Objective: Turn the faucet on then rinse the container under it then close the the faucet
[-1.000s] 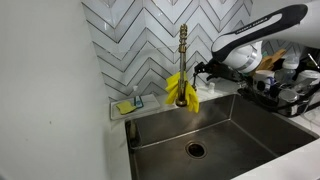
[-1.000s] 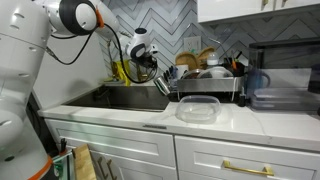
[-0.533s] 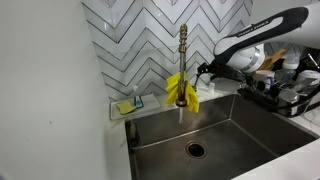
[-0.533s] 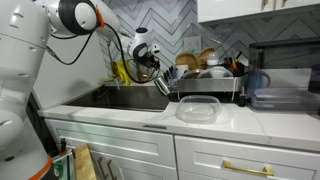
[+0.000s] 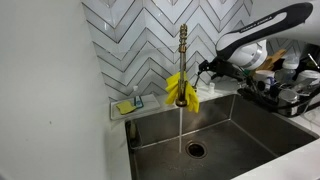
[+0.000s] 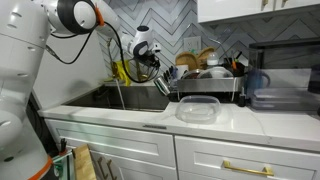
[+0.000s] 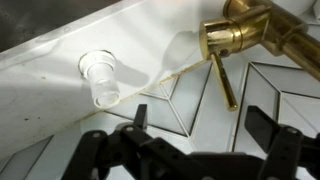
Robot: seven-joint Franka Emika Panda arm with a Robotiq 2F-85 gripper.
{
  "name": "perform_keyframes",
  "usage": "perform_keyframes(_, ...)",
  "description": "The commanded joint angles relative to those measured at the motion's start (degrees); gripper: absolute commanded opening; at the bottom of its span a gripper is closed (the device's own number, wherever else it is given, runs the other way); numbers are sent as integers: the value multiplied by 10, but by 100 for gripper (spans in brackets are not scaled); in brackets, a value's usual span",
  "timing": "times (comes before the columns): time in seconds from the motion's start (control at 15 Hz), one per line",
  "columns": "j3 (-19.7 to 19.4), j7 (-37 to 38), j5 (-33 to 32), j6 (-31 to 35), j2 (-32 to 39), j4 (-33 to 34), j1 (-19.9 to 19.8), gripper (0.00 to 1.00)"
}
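The tall brass faucet [image 5: 183,55] stands behind the sink with yellow rubber gloves draped on it. A thin stream of water [image 5: 180,125] falls from its spout toward the drain. My gripper [image 5: 203,70] hovers just right of the stem, open and holding nothing. In the wrist view the gripper [image 7: 200,125] sits below the faucet's brass lever [image 7: 222,75], its fingers apart and clear of it. The clear plastic container [image 6: 197,108] rests on the counter in front of the dish rack, away from the gripper [image 6: 155,72].
The steel sink basin [image 5: 230,125] has a drain [image 5: 195,150] in its middle. A small dish with a sponge [image 5: 130,103] sits on the ledge. A loaded dark dish rack [image 6: 205,82] stands on the counter beside the sink.
Water now runs from the spout in a full stream down to the drain; a second ago there was none. The gripper has drawn slightly away from the faucet, still open.
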Motion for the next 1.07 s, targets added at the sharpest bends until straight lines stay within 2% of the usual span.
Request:
perform_keyframes(0.0,9,13,30,-69,-36,-6,-22,100)
perform_keyframes(0.27,-26,53,15,-202,-83,-7,-24,100)
perform_keyframes(0.47,-44,52,26,-308,-115,-2,-34,100)
perform_keyframes(0.67,-62,15,36,-396,-149,-3,-54,100)
perform_keyframes(1.0,-107,-32,40,-492,-216,-13,-84,100)
